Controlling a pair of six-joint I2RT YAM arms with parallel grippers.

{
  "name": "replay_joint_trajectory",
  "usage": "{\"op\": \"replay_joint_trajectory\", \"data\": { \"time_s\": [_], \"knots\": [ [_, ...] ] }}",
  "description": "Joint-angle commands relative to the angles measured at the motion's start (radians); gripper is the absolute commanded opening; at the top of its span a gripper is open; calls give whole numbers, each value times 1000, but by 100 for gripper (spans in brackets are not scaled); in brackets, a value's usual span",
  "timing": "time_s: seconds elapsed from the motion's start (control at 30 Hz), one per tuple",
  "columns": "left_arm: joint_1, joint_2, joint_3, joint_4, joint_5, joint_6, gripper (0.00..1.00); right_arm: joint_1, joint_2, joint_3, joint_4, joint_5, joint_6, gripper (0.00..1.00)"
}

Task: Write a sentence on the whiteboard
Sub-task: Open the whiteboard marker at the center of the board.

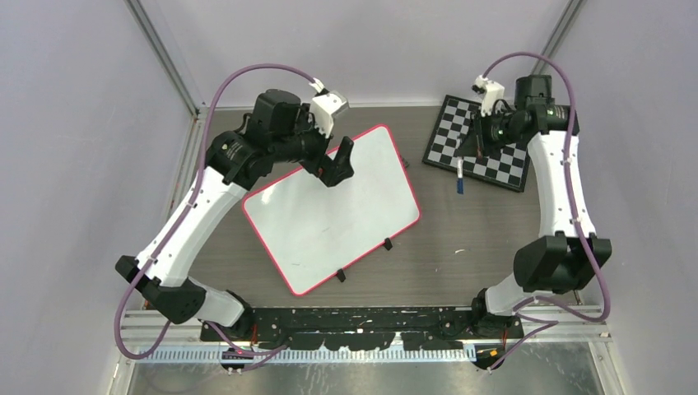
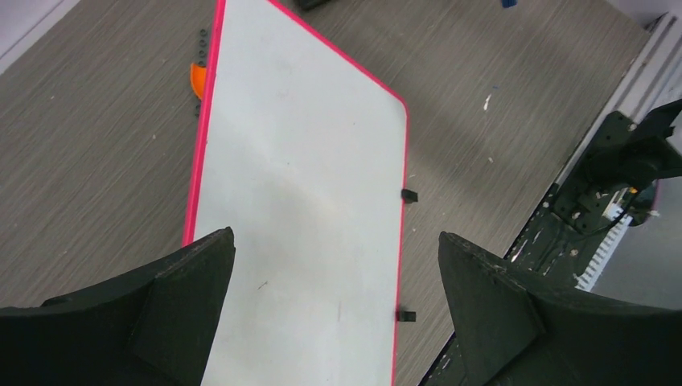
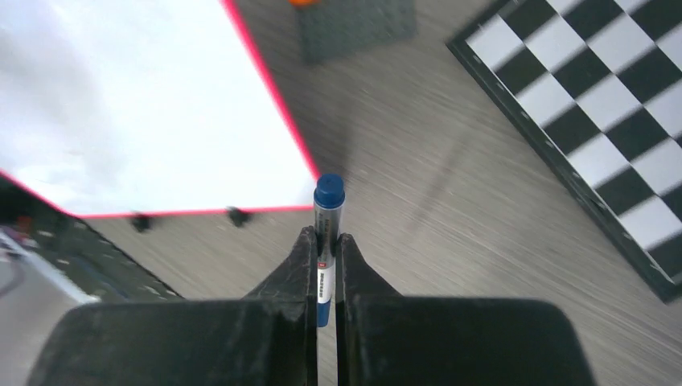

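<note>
**Top external: whiteboard [image 1: 329, 210] lying askew on the desk [image 1: 469, 247], marker [image 1: 459, 174] clamped on the right**

Seen from above, the whiteboard is laid flat and turned at an angle, left of the desk's middle, with its pink-red rim mostly shown; its face is seen as plain white, marked only by faint smudges; two small black clips [image 1: 387, 243] are set on its near right edge.

The left gripper [image 2: 336, 235] is held over the board's far edge, near the far right corner; no contact is made. In the left wrist view its jaws are spread wide and nothing is held; the board is seen stretching away below them; a small orange piece [image 2: 195, 80] is tucked against the board's left rim.

The right gripper [image 3: 324, 239] is closed on the marker, a white barrel with a blue cap [image 3: 329, 191] fitted on the end pointing away from the wrist; the marker is held between the whiteboard and the chessboard [image 1: 449, 136], just beside the chessboard's near left edge; the cap is held clear of the desk; the right wrist view is blurred.
</note>
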Motion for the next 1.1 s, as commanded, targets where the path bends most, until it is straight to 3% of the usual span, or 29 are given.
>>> {"op": "replay_joint_trajectory", "data": {
  "time_s": [0.0,0.13,0.3,0.6,0.87,1.07],
  "knots": [
    [-1,21,49,63,85,-37,100,-1,-108,23,159,-265,367,0],
    [0,25,20,155,125,-81,100,-1,-245,-123,585,-358,772,0],
    [0,97,35,229,293,-194,98,11,-341,-275,1029,-372,1189,0],
    [0,137,-38,537,513,-439,79,128,-351,-222,966,-285,1239,0],
    [-9,147,-39,540,540,-448,71,187,-358,-216,884,-242,1216,0],
    [-12,157,-23,532,528,-435,40,205,-347,-206,869,-238,1226,0]
  ]
}}
